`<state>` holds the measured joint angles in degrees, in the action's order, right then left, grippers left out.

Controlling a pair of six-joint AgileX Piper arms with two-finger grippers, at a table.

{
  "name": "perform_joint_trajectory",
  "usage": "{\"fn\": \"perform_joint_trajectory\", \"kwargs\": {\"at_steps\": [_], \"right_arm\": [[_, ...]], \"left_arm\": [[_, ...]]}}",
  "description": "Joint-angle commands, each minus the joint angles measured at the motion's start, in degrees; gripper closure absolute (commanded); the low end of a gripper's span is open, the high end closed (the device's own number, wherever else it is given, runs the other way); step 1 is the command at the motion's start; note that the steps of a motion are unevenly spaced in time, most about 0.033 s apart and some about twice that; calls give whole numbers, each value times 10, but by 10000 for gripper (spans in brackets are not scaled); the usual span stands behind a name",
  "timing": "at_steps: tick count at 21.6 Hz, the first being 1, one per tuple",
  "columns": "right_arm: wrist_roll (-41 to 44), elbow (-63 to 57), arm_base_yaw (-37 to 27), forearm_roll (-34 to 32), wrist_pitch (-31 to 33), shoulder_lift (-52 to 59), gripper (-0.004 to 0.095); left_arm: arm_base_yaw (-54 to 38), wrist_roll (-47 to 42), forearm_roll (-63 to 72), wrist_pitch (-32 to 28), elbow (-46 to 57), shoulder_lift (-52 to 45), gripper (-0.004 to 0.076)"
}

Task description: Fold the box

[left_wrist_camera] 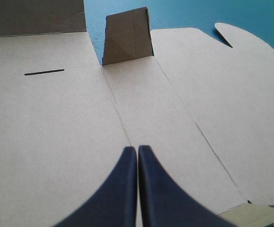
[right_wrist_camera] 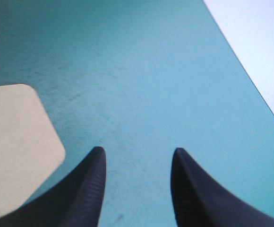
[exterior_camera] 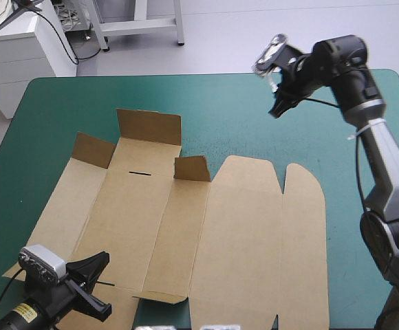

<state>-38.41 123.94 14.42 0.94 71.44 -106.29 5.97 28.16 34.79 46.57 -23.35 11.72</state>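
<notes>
Lying mostly flat on the teal-green cover [exterior_camera: 62, 103], the brown box [exterior_camera: 241, 234] has three flaps [exterior_camera: 149, 127] standing up along its far edge. The left gripper [left_wrist_camera: 137, 149] sits low over the near left panels, its black fingers [left_wrist_camera: 113, 194] pressed together with nothing between them. The right gripper [right_wrist_camera: 138, 150] hangs above the cover's far right part, partly open and empty, apart from the box

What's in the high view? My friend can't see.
A brown box lies unfolded on the teal-green table, three flaps raised. The left end effector is over its near corner; the right end effector hangs above the far side.
</notes>
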Motion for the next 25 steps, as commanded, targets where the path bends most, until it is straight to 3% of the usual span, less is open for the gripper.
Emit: {"fn": "perform_joint_trajectory", "kwargs": {"at_steps": [1, 3, 8, 13, 18, 25], "right_arm": [[89, 16, -77, -3, 2, 54, 801], [117, 15, -115, 20, 2, 66, 924], [154, -42, -217, 80, 2, 133, 927], [176, -275, -323, 99, 2, 320, 927], [205, -473, -330, 150, 2, 482, 927], [205, -717, -330, 152, -11, 663, 927]], "left_arm": [[3, -5, 24, -31, -13, 12, 732], [3, -5, 24, -31, -13, 12, 732], [3, -5, 23, -31, -13, 12, 732], [3, -17, 20, -31, -13, 12, 732], [3, -24, 20, -29, -13, 12, 732], [3, -53, 15, -11, -24, 34, 732]]}}
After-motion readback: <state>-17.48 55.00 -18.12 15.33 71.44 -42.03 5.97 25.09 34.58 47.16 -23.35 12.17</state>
